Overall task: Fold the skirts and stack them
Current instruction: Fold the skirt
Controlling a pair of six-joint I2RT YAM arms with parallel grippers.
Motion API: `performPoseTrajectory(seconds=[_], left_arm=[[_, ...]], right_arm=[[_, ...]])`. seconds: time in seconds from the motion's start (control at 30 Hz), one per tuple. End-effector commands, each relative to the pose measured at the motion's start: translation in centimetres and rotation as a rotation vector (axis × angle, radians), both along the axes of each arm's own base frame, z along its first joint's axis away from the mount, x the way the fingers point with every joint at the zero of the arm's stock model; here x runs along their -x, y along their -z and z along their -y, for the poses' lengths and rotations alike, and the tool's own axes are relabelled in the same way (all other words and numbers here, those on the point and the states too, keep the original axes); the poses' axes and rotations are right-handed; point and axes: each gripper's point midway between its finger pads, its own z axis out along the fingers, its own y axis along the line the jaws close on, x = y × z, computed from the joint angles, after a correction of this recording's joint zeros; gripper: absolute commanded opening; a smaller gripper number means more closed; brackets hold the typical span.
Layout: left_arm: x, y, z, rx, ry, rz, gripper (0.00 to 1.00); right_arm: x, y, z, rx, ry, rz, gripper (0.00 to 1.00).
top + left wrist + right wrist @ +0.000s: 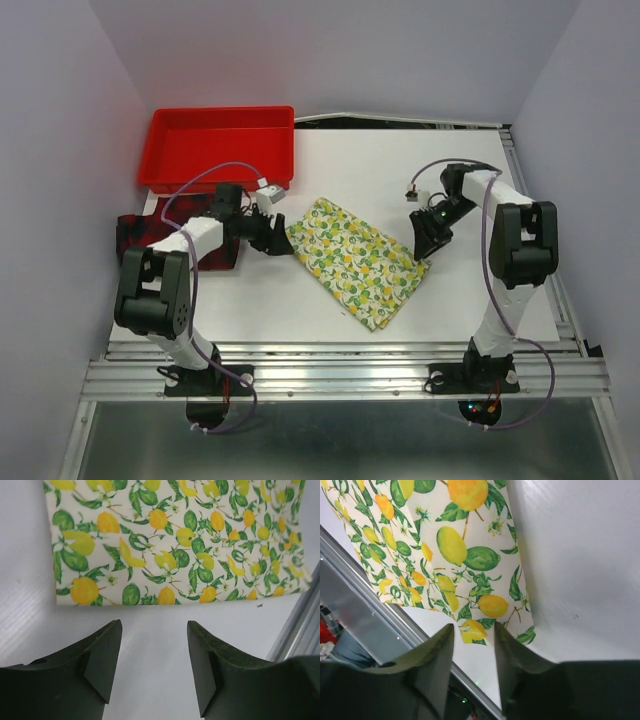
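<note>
White lemon skirt (355,262) lies flat at the centre of the table (400,170); plaid skirt (133,228) sits left, beneath the left arm. Spread and empty, left fingers (102,655) and right fingers (437,665) sit at opposite skirt edges. Recommended: pinch matching corners low, lift evenly, fold squarely.
</note>
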Motion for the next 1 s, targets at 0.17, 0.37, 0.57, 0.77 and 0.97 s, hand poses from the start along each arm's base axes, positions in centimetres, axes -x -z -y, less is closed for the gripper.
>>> performPoseTrajectory(seconds=[0.17, 0.37, 0.57, 0.77, 0.97], left_arm=[[3.8, 0.2, 0.6, 0.264, -0.294, -0.388, 0.87], [3.6, 0.8, 0.4, 0.312, -0.422, -0.4, 0.98], [2.1, 1.3, 2.3, 0.399, -0.461, -0.434, 0.98], [0.9, 1.2, 3.6, 0.467, -0.469, -0.437, 0.98], [2.0, 0.8, 5.9, 0.499, -0.411, -0.489, 0.98]], right_arm=[[-2.2, -2.2, -1.1, 0.104, 0.048, 0.2, 0.6], [-2.1, 1.0, -2.9, 0.205, -0.003, 0.221, 0.58], [-1.3, 4.4, -1.1, 0.303, -0.025, 0.193, 0.34], [-0.7, 4.3, -1.6, 0.269, -0.015, 0.179, 0.01], [0.1, 4.0, -2.6, 0.219, 0.003, 0.115, 0.01]])
